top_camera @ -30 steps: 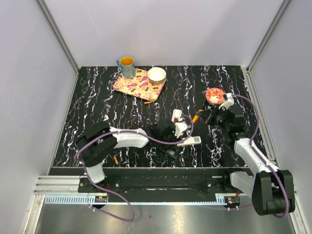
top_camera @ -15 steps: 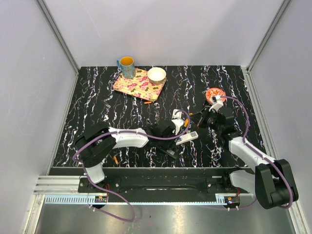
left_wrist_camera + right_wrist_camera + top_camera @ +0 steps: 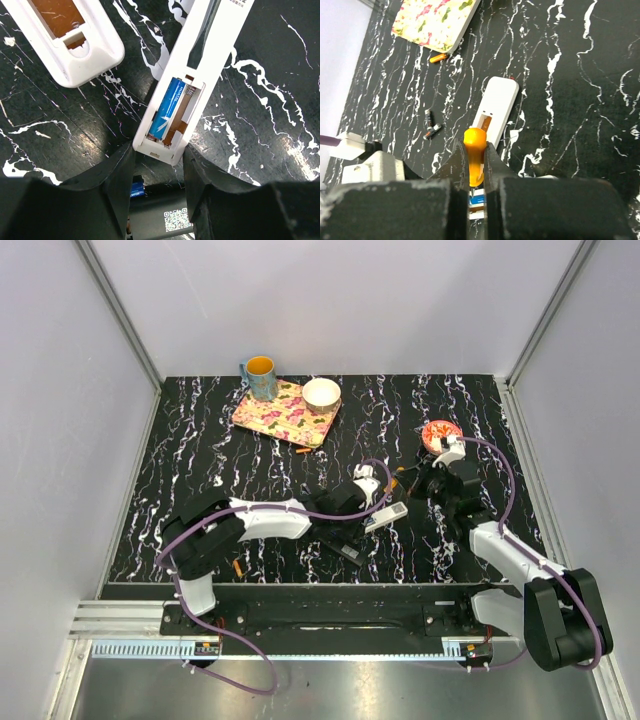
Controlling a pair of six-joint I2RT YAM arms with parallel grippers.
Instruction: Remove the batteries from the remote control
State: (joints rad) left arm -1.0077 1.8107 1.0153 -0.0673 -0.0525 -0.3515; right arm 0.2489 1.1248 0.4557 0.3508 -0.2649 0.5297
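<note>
surface: black with white marbling, bearing everything below
tray: floral, flat, at the surface's 11 o'clock
mug: blue, orange inside, upright at the tray's 11 o'clock corner
bowl: white, upright at the tray's 2 o'clock corner
dish: red-and-white, small, at the surface's 2 o'clock, well apart from the tray
black bar: flat, near 6 o'clock

White lettering is printed lengthwise on the blue battery seated in the remote. It looks like a brand name, but the letters cannot be made out reliably. A white QR-code label is seen on a black object visible between the left end effector's fingers; no text beside it is legible. Tiny grey print is cut off at the remote's top edge, unreadable. 0 texts or numbers can be read in the other 2 views.
</note>
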